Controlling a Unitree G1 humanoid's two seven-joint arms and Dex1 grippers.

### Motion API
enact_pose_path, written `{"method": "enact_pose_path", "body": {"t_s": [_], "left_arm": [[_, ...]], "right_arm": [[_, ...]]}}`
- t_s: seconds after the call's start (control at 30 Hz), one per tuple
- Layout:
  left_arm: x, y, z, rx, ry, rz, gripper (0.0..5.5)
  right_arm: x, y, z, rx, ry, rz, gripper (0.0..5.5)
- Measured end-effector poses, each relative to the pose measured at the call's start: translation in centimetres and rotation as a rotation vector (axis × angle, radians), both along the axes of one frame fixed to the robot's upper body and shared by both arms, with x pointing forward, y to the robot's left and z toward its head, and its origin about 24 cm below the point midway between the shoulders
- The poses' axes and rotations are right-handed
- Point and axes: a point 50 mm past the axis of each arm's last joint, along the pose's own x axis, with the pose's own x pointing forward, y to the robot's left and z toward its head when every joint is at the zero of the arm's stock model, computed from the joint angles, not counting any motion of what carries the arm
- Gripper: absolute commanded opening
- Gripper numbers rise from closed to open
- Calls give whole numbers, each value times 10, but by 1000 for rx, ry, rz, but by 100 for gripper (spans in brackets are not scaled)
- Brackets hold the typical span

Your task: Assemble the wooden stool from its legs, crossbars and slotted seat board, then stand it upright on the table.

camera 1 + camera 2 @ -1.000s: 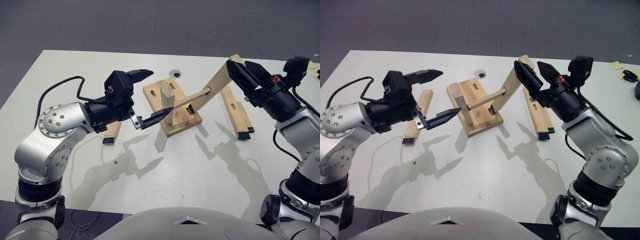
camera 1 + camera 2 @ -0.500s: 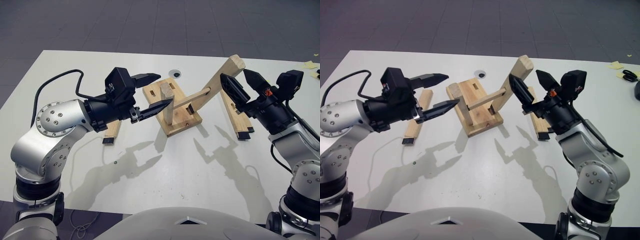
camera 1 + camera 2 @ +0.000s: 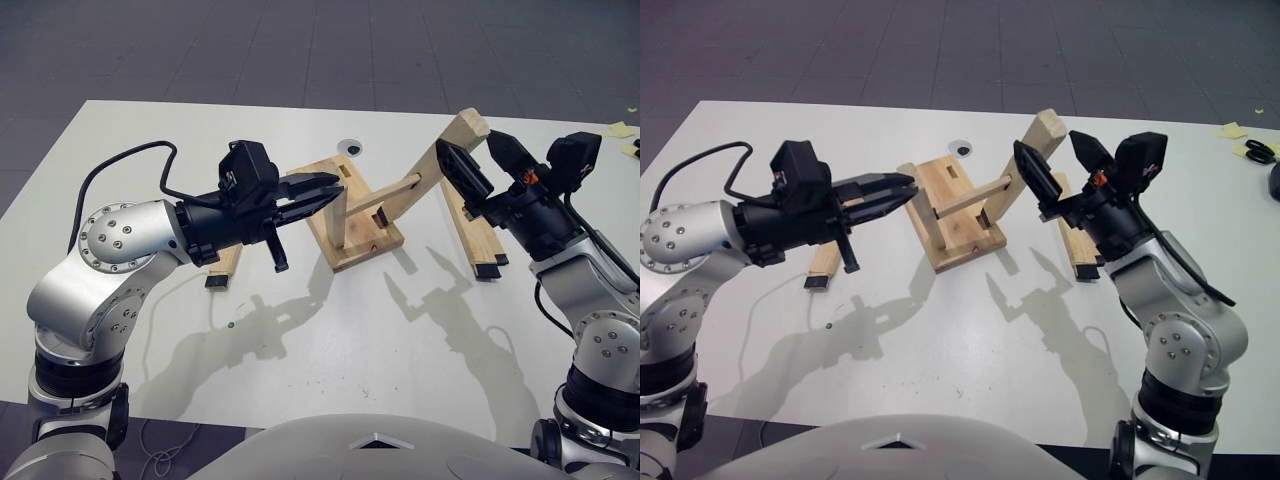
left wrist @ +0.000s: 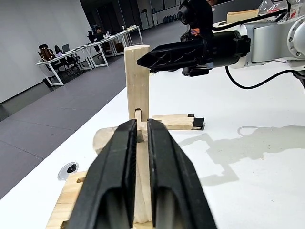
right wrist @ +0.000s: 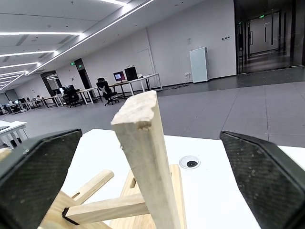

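The slotted seat board [image 3: 362, 246] lies flat on the white table. One upright leg [image 3: 337, 215] stands in it. A crossbar [image 3: 388, 196] joins it to a second leg [image 3: 438, 158] that leans up to the right. My left gripper [image 3: 330, 190] is at the upright leg's top, its fingers [image 4: 121, 157] closed to a narrow slit with pale wood in it. My right gripper [image 3: 467, 142] is wide open, its pads [image 5: 38, 176] standing on either side of the leaning leg's top [image 5: 143, 129] without touching it.
A loose leg [image 3: 476, 228] lies on the table right of the seat board, under my right arm. Another loose leg [image 3: 225, 262] lies partly hidden below my left arm. A round cable hole [image 3: 351, 148] is behind the board. The table's near half is bare.
My left gripper moved right to the upright leg and closed from wide open. My right gripper drew back from the leaning leg's top, then edged closer, staying open.
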Motion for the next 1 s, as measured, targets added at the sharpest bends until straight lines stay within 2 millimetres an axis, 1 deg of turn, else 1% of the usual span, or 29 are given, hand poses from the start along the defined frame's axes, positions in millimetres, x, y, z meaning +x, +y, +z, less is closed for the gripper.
{"method": "enact_pose_path", "body": {"t_s": [0.1, 0.17, 0.37, 0.47, 0.7, 0.73, 0.77, 0.83, 1.0], "left_arm": [[1, -1, 9, -32, -27, -3, 140], [1, 1, 10, -39, -28, 3, 173], [9, 8, 3, -31, 16, 36, 275], [12, 11, -3, -24, 30, 40, 335], [17, 7, -15, -2, 69, 16, 453], [16, 6, -15, -2, 71, 10, 428], [16, 6, -16, -2, 72, 7, 425], [17, 6, -17, -1, 78, 3, 397], [18, 3, -21, 4, 103, -18, 313]], "right_arm": [[0, 0, 0, -2, -1, 7, 540], [0, 0, -1, -5, 1, 8, 540], [1, -1, -1, -8, -7, 5, 540], [2, -1, -1, -13, -5, 5, 486], [5, 2, 1, -21, -16, 13, 370], [5, 2, 1, -22, -14, 12, 358], [6, 2, 0, -24, -13, 12, 338], [6, 2, 0, -27, -11, 10, 314], [7, 3, -1, -43, -7, 10, 234]]}}
